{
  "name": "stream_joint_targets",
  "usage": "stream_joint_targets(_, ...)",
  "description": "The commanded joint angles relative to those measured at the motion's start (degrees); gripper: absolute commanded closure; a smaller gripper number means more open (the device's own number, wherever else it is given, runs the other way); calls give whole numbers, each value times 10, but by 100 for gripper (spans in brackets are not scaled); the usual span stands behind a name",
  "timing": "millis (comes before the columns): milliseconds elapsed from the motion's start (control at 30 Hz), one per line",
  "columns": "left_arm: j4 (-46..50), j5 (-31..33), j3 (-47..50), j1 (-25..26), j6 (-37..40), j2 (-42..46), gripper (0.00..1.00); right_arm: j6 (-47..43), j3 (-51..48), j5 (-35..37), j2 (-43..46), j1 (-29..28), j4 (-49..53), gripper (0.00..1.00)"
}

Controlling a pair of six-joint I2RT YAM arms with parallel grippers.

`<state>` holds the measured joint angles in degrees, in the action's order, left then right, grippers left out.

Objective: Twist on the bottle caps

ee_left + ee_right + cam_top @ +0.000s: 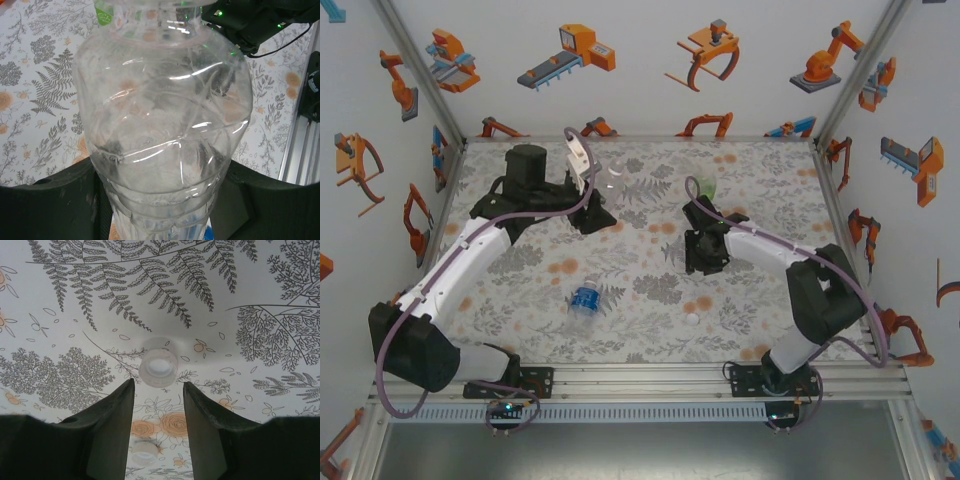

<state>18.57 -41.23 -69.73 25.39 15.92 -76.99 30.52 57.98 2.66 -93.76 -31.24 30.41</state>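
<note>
Bottles [585, 298] three, white caps [158, 367] two

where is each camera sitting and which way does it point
top external: above and behind the bases, looking down on the table; left arm and right arm show.
left wrist: on the left arm, facing the colourless bottle clamped in the left gripper.
right wrist: on the right arm, looking down past the open right gripper at a white cap.
shared: top external and left wrist both show the green bottle.

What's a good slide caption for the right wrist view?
Right arm's fingers open, poised just short of a white cap on the floral table.
</note>
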Motion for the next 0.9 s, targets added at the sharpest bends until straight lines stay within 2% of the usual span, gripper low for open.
stream_joint_targets(0,13,5,-2,5,20,8,97,-10,15,9,-14,3,-15,57)
stream_joint_targets(200,17,11,-4,10,24,9,97,-16,15,14,-34,3,-33,58)
stream_joint_targets(367,31,17,-13,12,29,13,97,-17,19,11,-38,2,-37,67)
stream_joint_targets(533,46,30,-10,12,39,26,97,-15,31,5,-39,0,-37,71)
stream_joint_targets(867,15,65,37,10,41,46,97,-22,141,-5,-119,-65,-15,71)
